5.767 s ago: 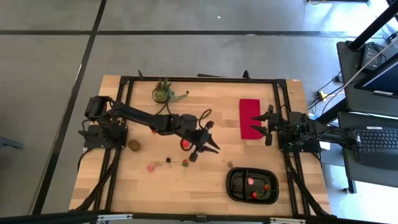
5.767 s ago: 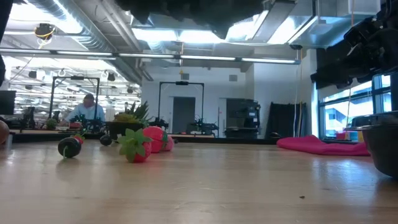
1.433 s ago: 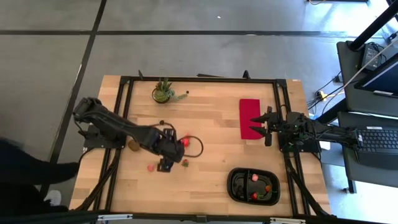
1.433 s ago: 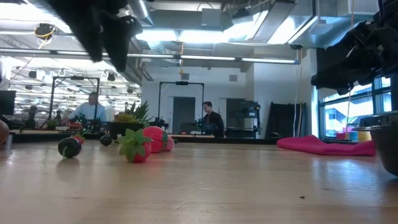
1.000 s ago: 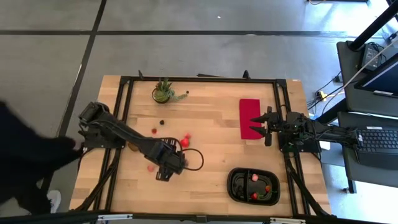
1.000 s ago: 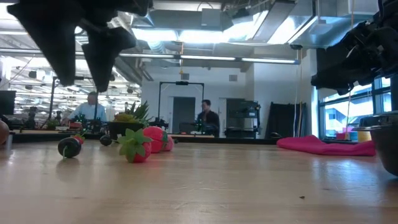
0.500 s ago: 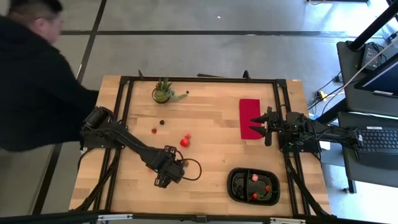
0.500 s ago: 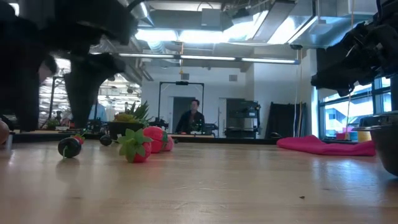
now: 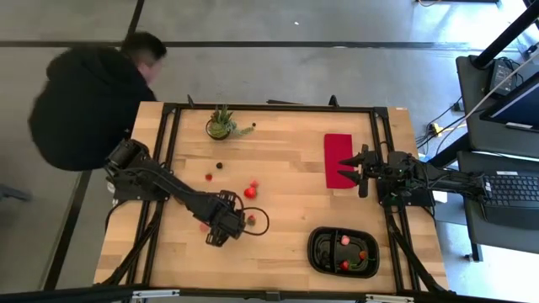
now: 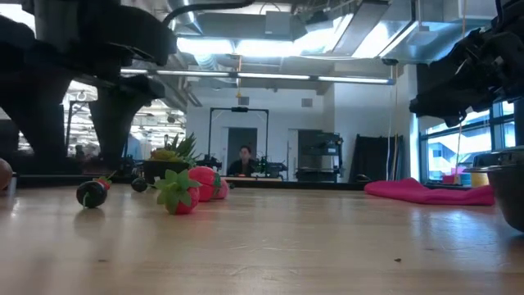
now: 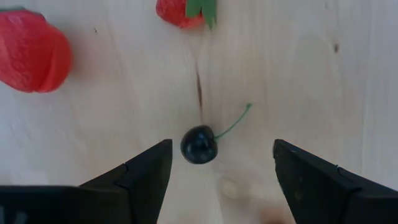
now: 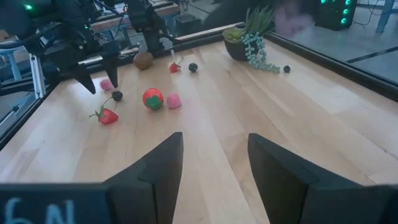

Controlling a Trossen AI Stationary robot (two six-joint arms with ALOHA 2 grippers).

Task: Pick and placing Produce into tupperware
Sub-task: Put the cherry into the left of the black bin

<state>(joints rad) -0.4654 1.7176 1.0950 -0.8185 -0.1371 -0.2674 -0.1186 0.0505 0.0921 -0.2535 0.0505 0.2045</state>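
Black left gripper (image 11: 219, 163), fingers apart, has dropped over a dark cherry (image 11: 199, 144) on the wood table (image 9: 286, 210); the person (image 9: 88, 93) shifted to its far-left corner. Tray (image 9: 324, 257) near-right; right gripper (image 12: 211, 165) apart.

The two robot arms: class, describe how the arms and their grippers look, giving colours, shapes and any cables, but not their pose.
Both arms are dark, built of jointed segments on black bases. The left gripper has two matte black wedge-shaped fingers with flat angled faces. A thin black cable loops beside it from the arm. The right gripper has matching dark tapered fingers, and pale markings show on the black body below them.
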